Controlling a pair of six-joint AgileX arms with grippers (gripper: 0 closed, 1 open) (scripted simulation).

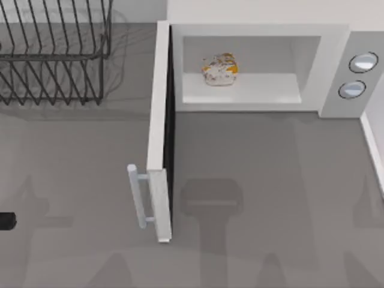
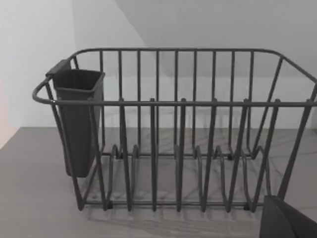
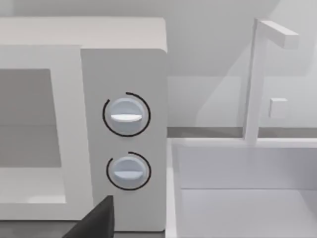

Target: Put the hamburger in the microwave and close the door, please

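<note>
Hamburger [image 1: 220, 69] sits inside the microwave [image 1: 258, 33] cavity, on the floor toward the hinge side, well clear of the opening's front lip. Door [image 1: 161, 132] stands fully open, swung out over the tabletop [image 1: 270, 198]; closing it is what's left.

Left arm is parked at the tabletop's left edge, just a dark stub [image 1: 7, 221] in the top view. The right arm's wrist camera faces the knob panel. Can't tell the state of either set of jaws.

Risks:
- Bar handle [image 1: 138, 196] is on the door's outer face, left side. A push on the smooth panel may slide off; pushing near the hinge gives little leverage.
- A hard swing could bounce the door back open or shift the microwave.
- Wire rack [image 2: 178, 134] sits near the left arm's path, so it's a snag hazard.

Materials: microwave is white and boxy, with hard flat faces and two round silvery knobs [image 3: 126, 115]. Hamburger is lumpy and irregular, so it could roll if jolted.
</note>
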